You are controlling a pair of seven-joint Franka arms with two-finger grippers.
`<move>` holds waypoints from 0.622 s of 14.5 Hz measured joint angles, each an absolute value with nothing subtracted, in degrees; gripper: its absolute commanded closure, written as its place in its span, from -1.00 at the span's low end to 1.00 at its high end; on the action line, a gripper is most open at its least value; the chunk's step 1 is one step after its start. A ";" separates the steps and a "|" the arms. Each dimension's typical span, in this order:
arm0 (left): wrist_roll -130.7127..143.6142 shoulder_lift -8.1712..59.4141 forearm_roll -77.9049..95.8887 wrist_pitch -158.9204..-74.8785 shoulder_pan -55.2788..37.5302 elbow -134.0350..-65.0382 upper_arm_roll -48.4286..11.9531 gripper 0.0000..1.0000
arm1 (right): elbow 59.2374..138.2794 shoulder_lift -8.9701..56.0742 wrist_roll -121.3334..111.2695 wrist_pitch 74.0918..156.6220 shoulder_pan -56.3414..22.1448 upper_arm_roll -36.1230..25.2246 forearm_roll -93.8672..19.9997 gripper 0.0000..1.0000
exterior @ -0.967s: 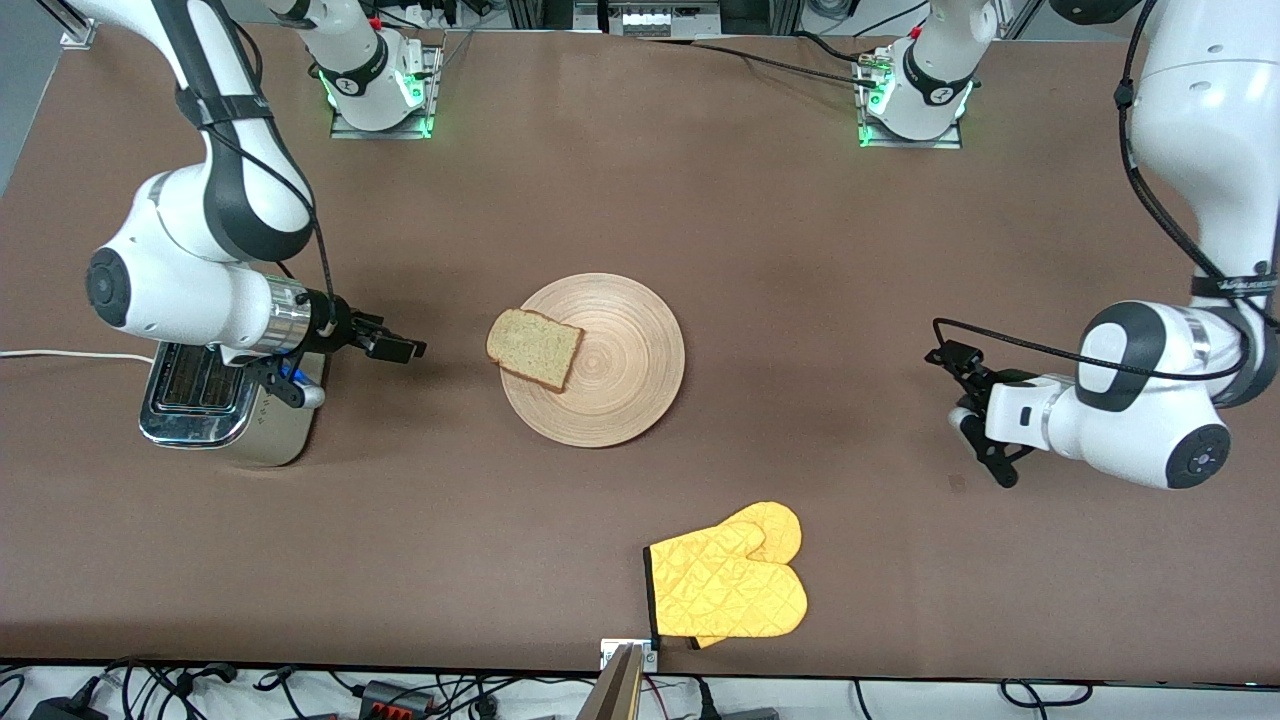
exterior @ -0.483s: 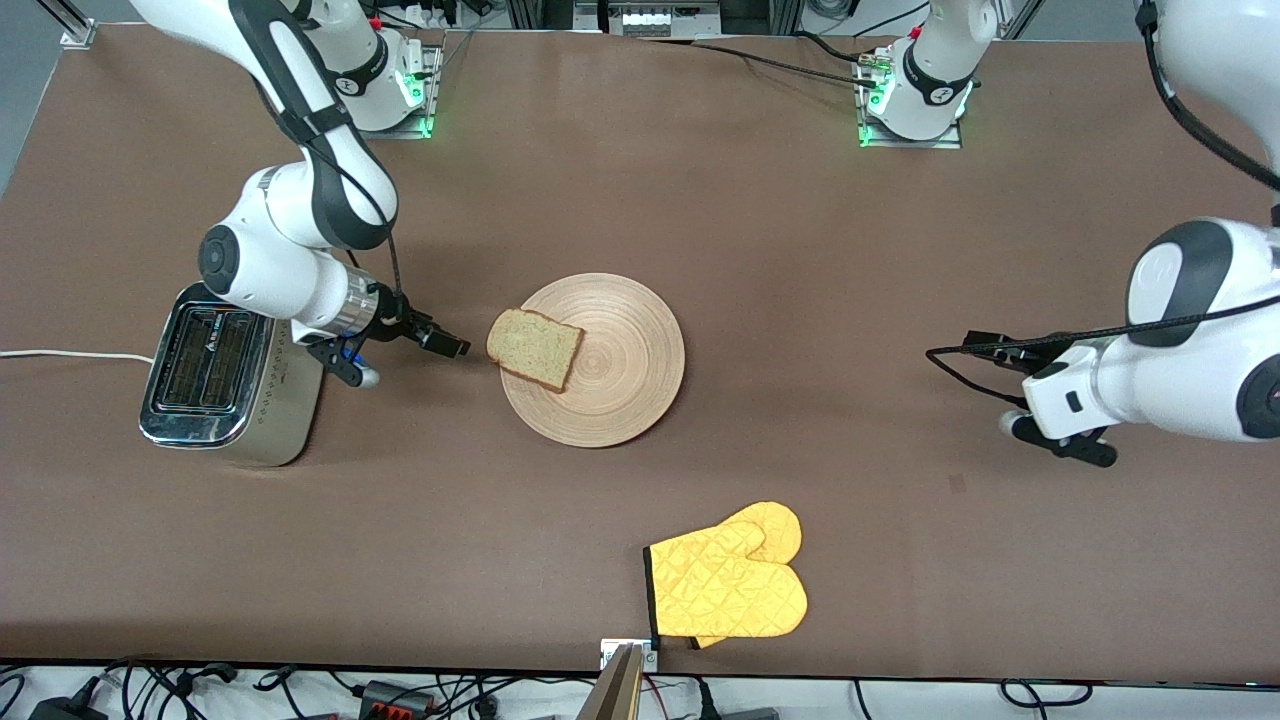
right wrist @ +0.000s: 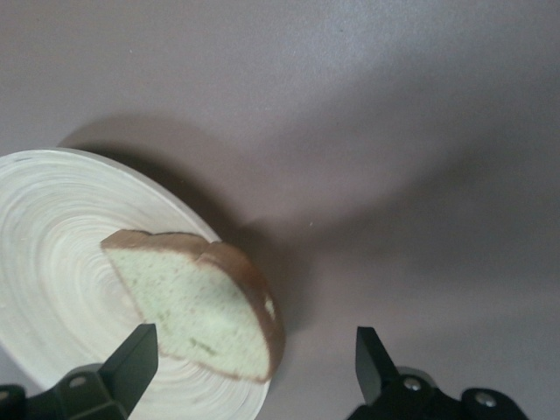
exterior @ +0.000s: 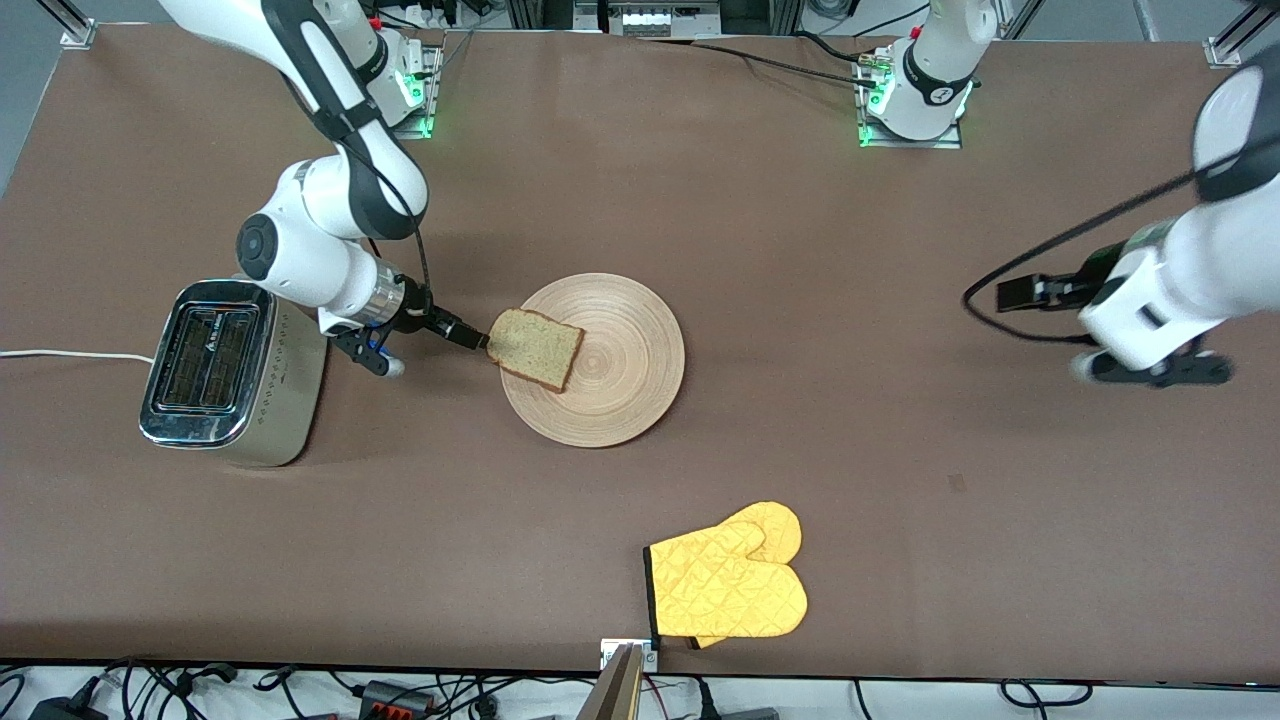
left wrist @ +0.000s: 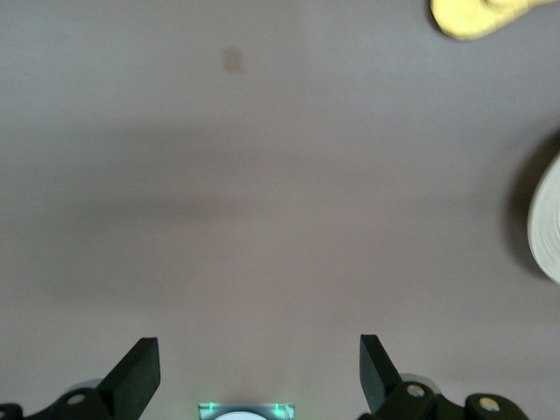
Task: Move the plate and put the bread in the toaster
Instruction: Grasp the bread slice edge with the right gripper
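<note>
The round light-wood plate lies mid-table. The bread rests flat on it, overhanging the rim on the side toward the right arm's end of the table. My right gripper is still above and just short of that overhanging crust, open. In the right wrist view the bread and plate sit just ahead, and the bread's corner shows between the right gripper's spread fingers without being pinched. The toaster stands at the right arm's end, slots up. My left gripper hangs open over bare table at the left arm's end, empty.
A yellow oven mitt lies near the table's front edge, nearer to the front camera than the plate. The toaster's white cord runs off the table's edge. The left wrist view catches the mitt and the plate's rim.
My right gripper has travelled from over the toaster across toward the bread's overhanging edge. The left arm has swung away from the plate toward its own end of the table. Bread and plate are unmoved.
</note>
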State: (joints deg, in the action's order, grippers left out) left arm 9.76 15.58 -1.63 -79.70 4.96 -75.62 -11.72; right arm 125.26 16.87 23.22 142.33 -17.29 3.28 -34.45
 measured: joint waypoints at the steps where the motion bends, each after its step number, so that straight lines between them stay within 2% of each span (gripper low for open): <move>1: 9.72 11.91 -1.64 -81.81 3.66 -78.55 -8.43 -1.00 | 126.42 16.91 21.61 144.17 -17.84 3.32 -35.63 -1.00; 3: 9.33 5.06 -1.64 -87.67 2.81 -85.24 -4.79 -1.00 | 127.52 16.96 17.33 145.71 -18.56 3.38 -39.24 -1.00; 6: 9.01 -3.21 -1.64 -92.68 0.78 -94.17 -3.93 -1.00 | 127.62 16.97 11.09 145.82 -18.99 3.38 -44.97 -1.00; 9: 4.90 -6.27 -1.64 -93.68 -0.82 -97.67 -3.95 -1.00 | 127.71 17.37 4.59 146.07 -19.00 3.39 -49.49 -1.00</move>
